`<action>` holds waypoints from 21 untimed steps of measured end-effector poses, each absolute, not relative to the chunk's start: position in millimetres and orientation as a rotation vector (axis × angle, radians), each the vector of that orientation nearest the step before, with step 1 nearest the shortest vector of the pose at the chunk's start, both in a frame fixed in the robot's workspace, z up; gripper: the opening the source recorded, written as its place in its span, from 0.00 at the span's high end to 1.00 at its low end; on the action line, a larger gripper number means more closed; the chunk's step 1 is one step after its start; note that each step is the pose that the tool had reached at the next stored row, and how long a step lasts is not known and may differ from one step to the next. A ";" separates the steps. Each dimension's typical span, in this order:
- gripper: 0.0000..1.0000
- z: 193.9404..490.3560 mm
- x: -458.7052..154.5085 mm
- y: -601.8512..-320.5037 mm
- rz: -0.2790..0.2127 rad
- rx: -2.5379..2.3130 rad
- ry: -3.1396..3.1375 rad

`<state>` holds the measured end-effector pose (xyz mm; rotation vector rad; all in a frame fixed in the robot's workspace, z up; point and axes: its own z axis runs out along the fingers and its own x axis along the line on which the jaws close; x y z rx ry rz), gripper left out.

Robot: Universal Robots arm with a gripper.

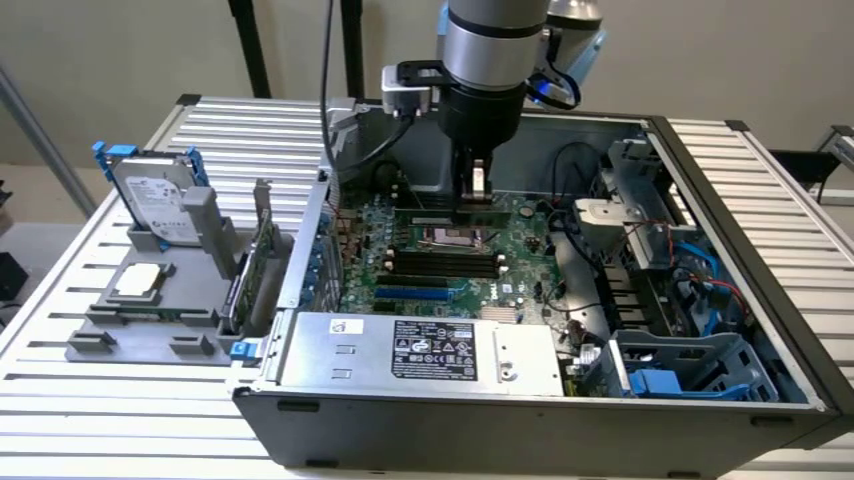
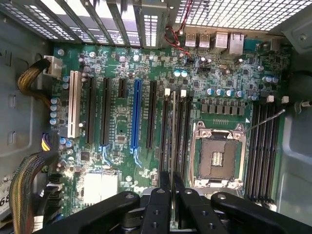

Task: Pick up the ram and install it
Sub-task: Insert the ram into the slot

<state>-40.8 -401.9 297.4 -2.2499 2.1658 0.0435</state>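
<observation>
Open PC case (image 1: 747,400) on a slatted metal table (image 1: 80,400), plain wall behind; a grey tray (image 1: 147,320) with a hard drive (image 1: 154,200) beside it. The gripper (image 1: 475,190) hangs over the motherboard (image 1: 441,265), fingers (image 2: 165,195) pinching the ram (image 2: 172,141), edge-on above the slots (image 2: 175,131) beside the CPU socket (image 2: 217,156).

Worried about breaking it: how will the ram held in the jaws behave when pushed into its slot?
The ram looks thin, seen edge-on, so probably light and stiff lengthwise yet apt to crack if pushed sideways. Gripped by the gripper along one narrow edge, it may tilt between the neighbouring slots.
</observation>
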 end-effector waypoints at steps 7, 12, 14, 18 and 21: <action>0.87 284.8 -40.9 -401.9 0.043 -2.225 2.191; 0.87 275.6 -40.9 -401.9 0.043 -2.214 2.202; 0.87 272.0 -40.9 -401.9 0.043 -2.214 2.202; 0.87 264.8 -40.9 -401.9 0.042 -2.214 2.202; 0.87 259.3 -40.9 -401.9 0.042 -2.215 2.202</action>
